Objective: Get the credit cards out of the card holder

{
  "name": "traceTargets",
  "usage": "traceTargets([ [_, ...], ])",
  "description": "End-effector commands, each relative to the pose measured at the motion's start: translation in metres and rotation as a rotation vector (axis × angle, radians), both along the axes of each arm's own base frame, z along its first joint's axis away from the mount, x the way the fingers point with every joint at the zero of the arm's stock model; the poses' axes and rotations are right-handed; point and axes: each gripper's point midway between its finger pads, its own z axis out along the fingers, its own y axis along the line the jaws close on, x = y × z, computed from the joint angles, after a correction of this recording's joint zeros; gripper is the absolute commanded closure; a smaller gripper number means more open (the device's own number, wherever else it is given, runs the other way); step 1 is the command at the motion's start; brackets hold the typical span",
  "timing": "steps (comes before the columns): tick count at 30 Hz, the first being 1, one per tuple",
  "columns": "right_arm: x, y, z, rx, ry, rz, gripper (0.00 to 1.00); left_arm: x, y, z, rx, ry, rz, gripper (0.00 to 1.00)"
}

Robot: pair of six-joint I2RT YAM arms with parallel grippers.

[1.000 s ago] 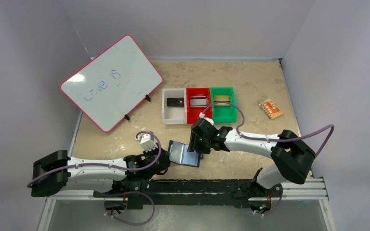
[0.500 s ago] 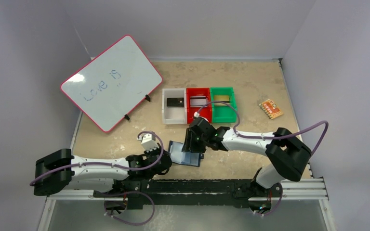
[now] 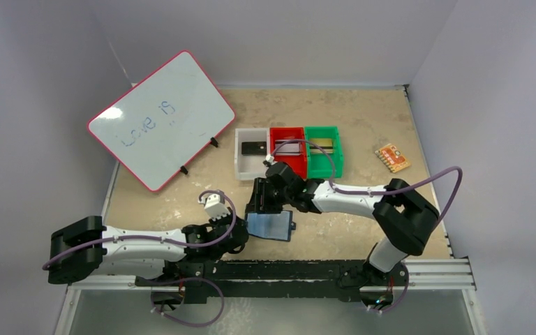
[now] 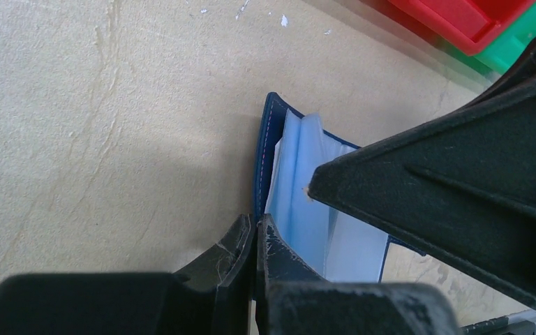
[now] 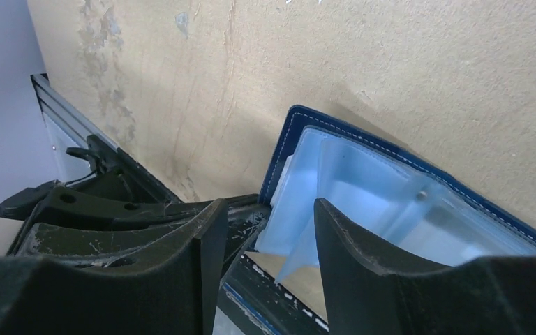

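The navy-blue card holder lies unfolded near the table's front edge, its pale blue shiny inside facing up. My left gripper is shut on its left navy edge, which stands upright. My right gripper is open just above the holder's left half. One finger is over the pale pockets and the other is outside the edge. A loose pale flap hangs between them, not pinched. I cannot make out a credit card in the pockets. Single cards lie in the white, red and green bins.
Three joined bins, white, red and green, stand just behind the grippers. An orange patterned piece lies at the right. A pink-rimmed whiteboard leans at the back left. The metal base rail runs right in front of the holder.
My right gripper has slid left across the holder, from its right half to its left edge, and the holder now lies flatter. The left gripper has kept its hold.
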Motion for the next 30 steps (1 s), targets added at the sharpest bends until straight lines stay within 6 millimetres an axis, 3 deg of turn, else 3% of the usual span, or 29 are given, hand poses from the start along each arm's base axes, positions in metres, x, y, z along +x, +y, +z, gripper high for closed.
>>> traceTargets([
  [1,0.004,0.016,0.016,0.046,-0.039,0.041,0.48,0.000,-0.005,0.007,-0.054,-0.008,0.009,1.00],
  [4,0.010,0.007,0.033,0.030,-0.085,0.008,0.48,-0.001,-0.004,0.006,-0.051,-0.008,0.012,1.00],
  [7,0.014,-0.022,0.035,-0.075,-0.101,-0.083,0.47,0.000,-0.005,0.007,-0.049,-0.009,0.014,1.00],
  [11,0.004,-0.063,0.011,-0.238,-0.047,-0.169,0.45,0.000,-0.006,0.006,-0.048,-0.007,0.015,1.00],
  [15,-0.010,-0.083,-0.008,-0.292,0.003,-0.187,0.45,0.000,-0.008,0.006,-0.045,-0.009,0.012,1.00],
  [20,-0.014,-0.084,-0.014,-0.276,0.010,-0.183,0.45,0.000,-0.010,0.005,-0.045,-0.008,0.008,1.00],
  [25,-0.011,-0.094,-0.033,-0.410,0.027,-0.187,0.47,0.001,-0.010,0.006,-0.041,-0.011,0.010,1.00],
  [30,-0.010,-0.085,-0.034,-0.379,0.019,-0.161,0.46,0.001,-0.010,0.007,-0.041,-0.013,0.010,1.00],
])
